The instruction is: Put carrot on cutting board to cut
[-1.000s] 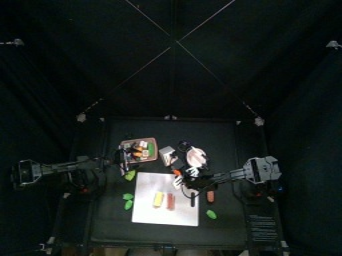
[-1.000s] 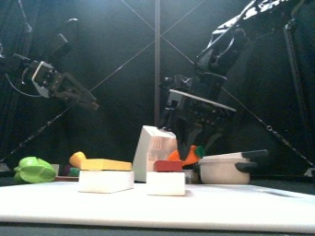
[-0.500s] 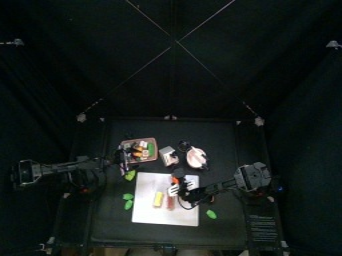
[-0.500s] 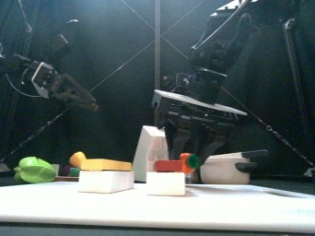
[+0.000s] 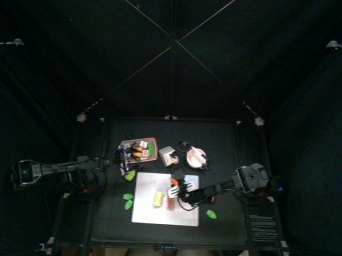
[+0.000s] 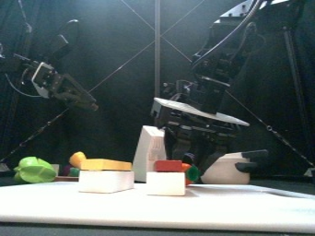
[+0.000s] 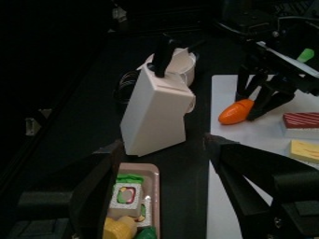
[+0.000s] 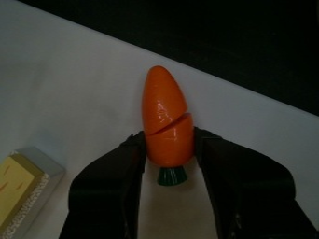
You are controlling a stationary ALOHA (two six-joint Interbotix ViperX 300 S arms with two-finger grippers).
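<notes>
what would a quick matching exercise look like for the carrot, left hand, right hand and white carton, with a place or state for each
Things:
1. carrot
2. left hand
3. right hand
4. white carton

Places or states:
A. raised above the table's left side, holding nothing
B. standing off the cutting board, beside it
C. lying on the white board
D. low over the board, jaws either side of the carrot's green end

Pairs: 1-C, 2-A, 3-D, 4-B

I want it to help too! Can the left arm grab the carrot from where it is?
Probably not right now. The right pincer already straddles the carrot on the cutting board. The left pincer hangs high, off to the side.
</notes>
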